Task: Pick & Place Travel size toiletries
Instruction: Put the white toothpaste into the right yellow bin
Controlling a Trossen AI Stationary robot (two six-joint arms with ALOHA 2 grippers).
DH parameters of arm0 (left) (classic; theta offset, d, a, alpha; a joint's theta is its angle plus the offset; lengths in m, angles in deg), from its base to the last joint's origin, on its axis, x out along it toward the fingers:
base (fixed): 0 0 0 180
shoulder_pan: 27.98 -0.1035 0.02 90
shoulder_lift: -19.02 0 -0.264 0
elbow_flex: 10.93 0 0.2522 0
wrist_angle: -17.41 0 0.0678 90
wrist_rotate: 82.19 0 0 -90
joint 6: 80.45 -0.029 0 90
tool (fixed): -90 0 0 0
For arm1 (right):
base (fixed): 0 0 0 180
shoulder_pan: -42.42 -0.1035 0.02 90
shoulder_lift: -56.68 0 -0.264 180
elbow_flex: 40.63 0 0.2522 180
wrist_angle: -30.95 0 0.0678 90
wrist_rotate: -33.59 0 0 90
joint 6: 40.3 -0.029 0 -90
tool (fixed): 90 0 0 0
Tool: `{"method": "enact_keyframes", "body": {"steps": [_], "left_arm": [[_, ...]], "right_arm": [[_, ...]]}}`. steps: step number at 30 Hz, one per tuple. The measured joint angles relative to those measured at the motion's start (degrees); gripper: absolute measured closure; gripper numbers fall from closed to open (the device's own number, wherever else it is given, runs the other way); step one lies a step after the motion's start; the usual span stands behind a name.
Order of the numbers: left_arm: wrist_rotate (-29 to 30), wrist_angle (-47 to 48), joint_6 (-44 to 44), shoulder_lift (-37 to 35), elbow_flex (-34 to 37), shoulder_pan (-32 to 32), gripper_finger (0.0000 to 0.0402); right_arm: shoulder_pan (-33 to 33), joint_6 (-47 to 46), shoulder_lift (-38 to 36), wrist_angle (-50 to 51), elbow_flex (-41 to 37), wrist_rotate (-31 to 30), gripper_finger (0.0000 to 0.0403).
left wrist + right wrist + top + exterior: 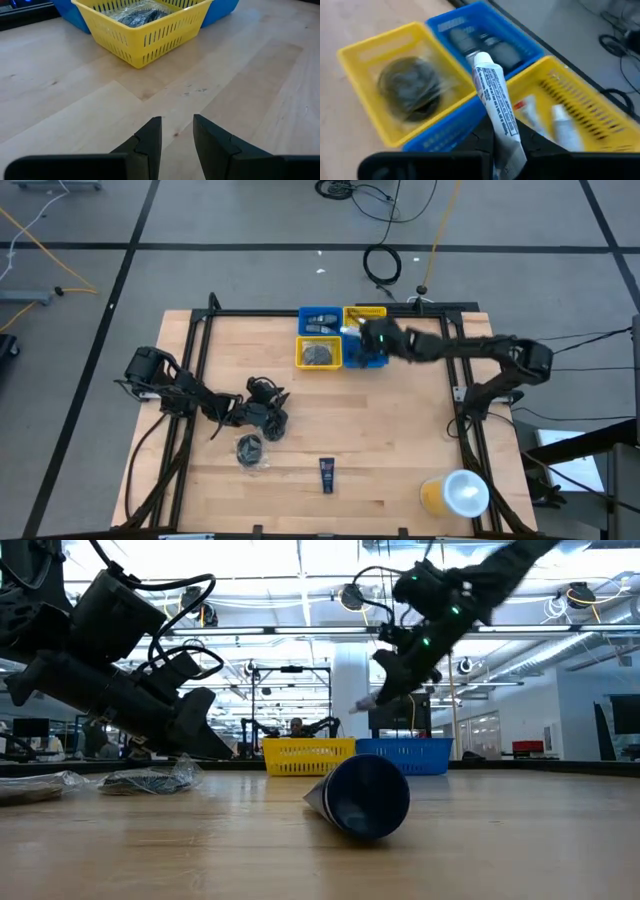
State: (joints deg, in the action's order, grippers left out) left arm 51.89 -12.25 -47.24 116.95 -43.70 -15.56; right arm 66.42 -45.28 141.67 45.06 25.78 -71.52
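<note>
My right gripper (368, 340) hangs over the four small bins at the table's far side, shut on a white mini tube (492, 95). Under it, a yellow bin (405, 85) holds a dark wrapped disc. A blue bin (480, 40) holds dark pieces, and another yellow bin (565, 120) holds white tubes. A dark blue tube (326, 473) lies on the table near the front, and a wrapped disc (250, 450) lies left of it. My left gripper (177, 132) stands slightly open, low over the table beside that disc, with nothing between its fingers. My right gripper pinches the white tube's flat tail end (509, 137) between its two fingers. The tube sticks out forward past the fingertips, its cap (482, 61) leading. The fingers slant down from the table's right side. The tube is lifted clear, above the bins.
A big yellow cup with a white lid (455, 493) lies at the front right. A fourth bin, blue (372, 358), stands below the right gripper. A dark frame edges the table. Bare wood lies between the bins and the loose items.
</note>
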Motion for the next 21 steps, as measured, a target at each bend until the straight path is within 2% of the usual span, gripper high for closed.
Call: {"method": "enact_keyframes", "body": {"steps": [3, 5, 7, 10, 15, 21], "left_arm": [[0.52, -0.02, 0.04, 0.0, 0.0, -0.02, 0.0293], [0.55, -0.04, 0.06, 0.0, 0.0, -0.02, 0.0293], [0.58, -0.04, 0.07, 0.0, 0.0, -0.03, 0.0293], [0.77, -0.07, 0.14, 0.0, 0.0, -0.02, 0.0293], [0.88, -0.11, 0.17, 0.0, 0.0, -0.04, 0.0293], [0.96, -0.15, 0.11, 0.0, 0.0, -0.09, 0.0293]], "right_arm": [[5.63, 1.25, 1.66, 9.86, 7.15, 1.23, 0.0387], [9.8, 1.59, 3.86, 14.09, 10.12, 6.04, 0.0388], [13.52, 1.58, 6.29, 15.82, 11.87, 12.11, 0.0388], [17.09, 1.61, 9.42, 14.56, 13.53, 16.58, 0.0385], [19.89, 1.55, 13.91, 15.13, 13.89, 25.0, 0.038], [19.92, 1.61, 16.26, 14.72, 13.94, 25.79, 0.0379]]}}
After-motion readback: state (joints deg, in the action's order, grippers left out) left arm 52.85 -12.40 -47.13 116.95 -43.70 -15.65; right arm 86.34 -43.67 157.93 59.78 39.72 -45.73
